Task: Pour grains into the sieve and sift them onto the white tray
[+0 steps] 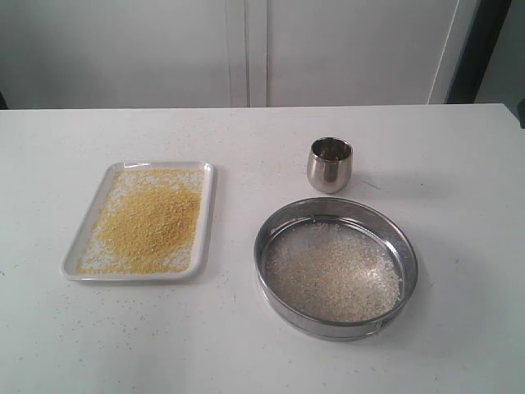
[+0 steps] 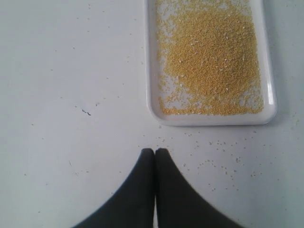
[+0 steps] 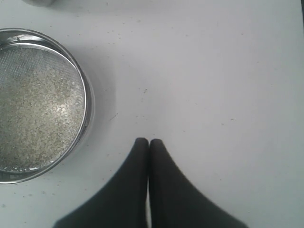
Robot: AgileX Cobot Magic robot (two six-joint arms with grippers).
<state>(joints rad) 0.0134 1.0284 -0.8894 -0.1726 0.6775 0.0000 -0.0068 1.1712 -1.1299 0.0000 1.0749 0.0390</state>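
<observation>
As you read the scene from the grains (image 1: 148, 220) outward, note that they lie in two separate lots. The fine yellow grains (image 1: 152, 215) form a low heap in the white tray (image 1: 210, 215), thickest along its middle and thinning toward the rim, where bare white shows at the corners. The larger whitish grains (image 1: 332, 272) cover most of the mesh floor of the sieve (image 1: 326, 328), leaving a bare strip of mesh along the far wall.

You see the tray on the left of the table (image 1: 459, 271) and the sieve on the right. Both rest flat, near each other but not touching. A small steel cup (image 1: 330, 164) stands upright just behind the sieve, apart from it; you cannot tell whether anything is in it. Stray grains (image 2: 223, 164) dot the table around the tray, most densely off one short end.

Left jaws: pressed fully together, tip against tip, holding nothing. You find them over bare table just off that same short end of the tray, clear of its rim, with the stray grains scattered beside them.

Right jaws: likewise closed tight and empty. You find them over bare table beside the sieve, clear of its steel wall.
</observation>
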